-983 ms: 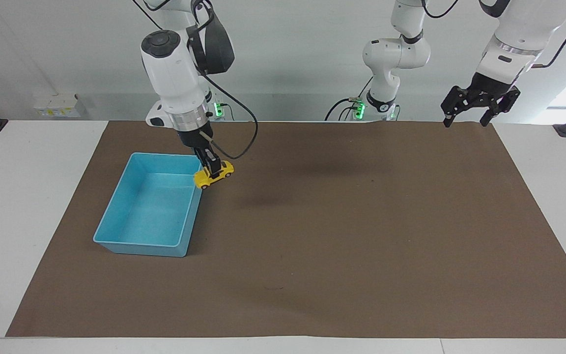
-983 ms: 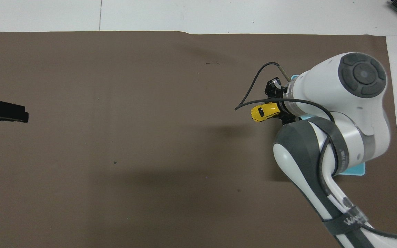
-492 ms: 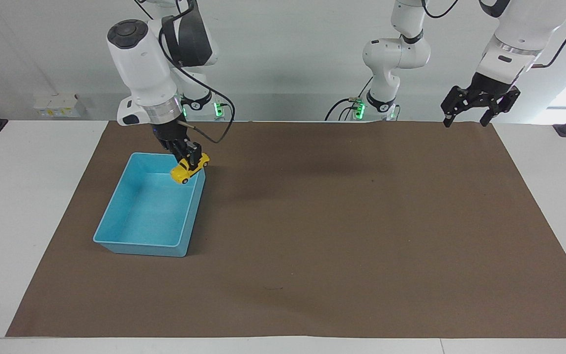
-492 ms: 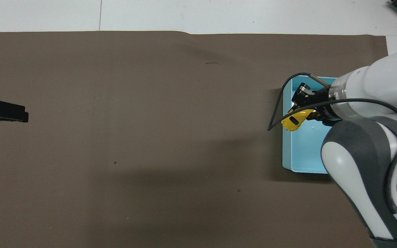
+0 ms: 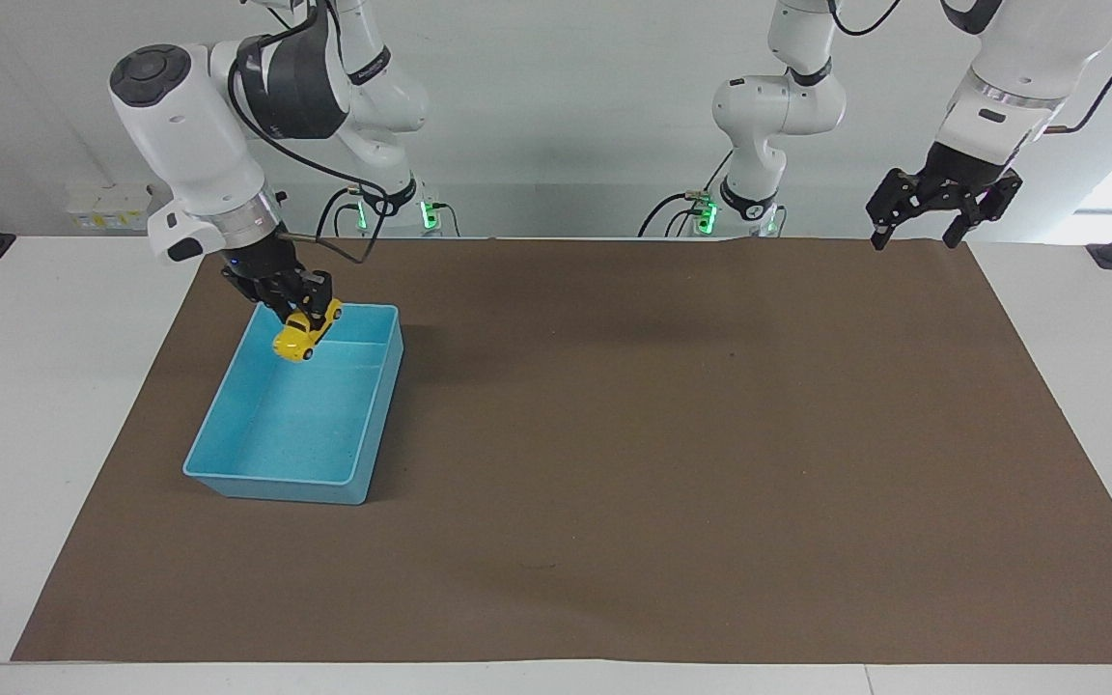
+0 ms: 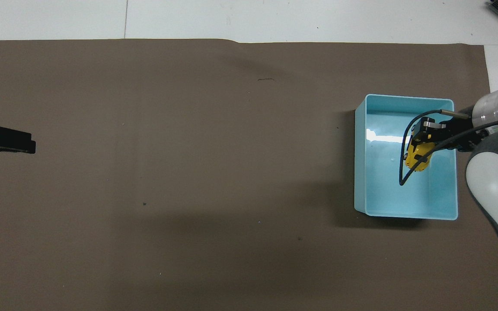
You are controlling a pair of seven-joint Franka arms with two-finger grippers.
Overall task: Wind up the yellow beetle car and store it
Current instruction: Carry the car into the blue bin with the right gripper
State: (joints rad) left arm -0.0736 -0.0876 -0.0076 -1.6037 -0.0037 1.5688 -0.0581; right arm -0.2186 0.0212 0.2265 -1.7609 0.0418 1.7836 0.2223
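Observation:
The yellow beetle car (image 5: 303, 335) is held in the air, nose tilted down, by my right gripper (image 5: 299, 311), which is shut on it. Car and gripper hang over the inside of the light-blue bin (image 5: 271, 481), above its middle. In the overhead view the car (image 6: 417, 156) shows under the right gripper (image 6: 422, 141), over the bin (image 6: 360, 172). My left gripper (image 5: 942, 210) is open and empty, raised over the middle of the mat's edge at the left arm's end, where it waits; its tip also shows in the overhead view (image 6: 4, 140).
A brown mat (image 5: 672, 434) covers most of the white table. The bin stands on it toward the right arm's end. A black cable (image 6: 404, 172) loops down from the right gripper over the bin.
My right gripper has carried the car from beside the bin's rim to over its inside, toward the right arm's end of the table. The left arm has not moved.

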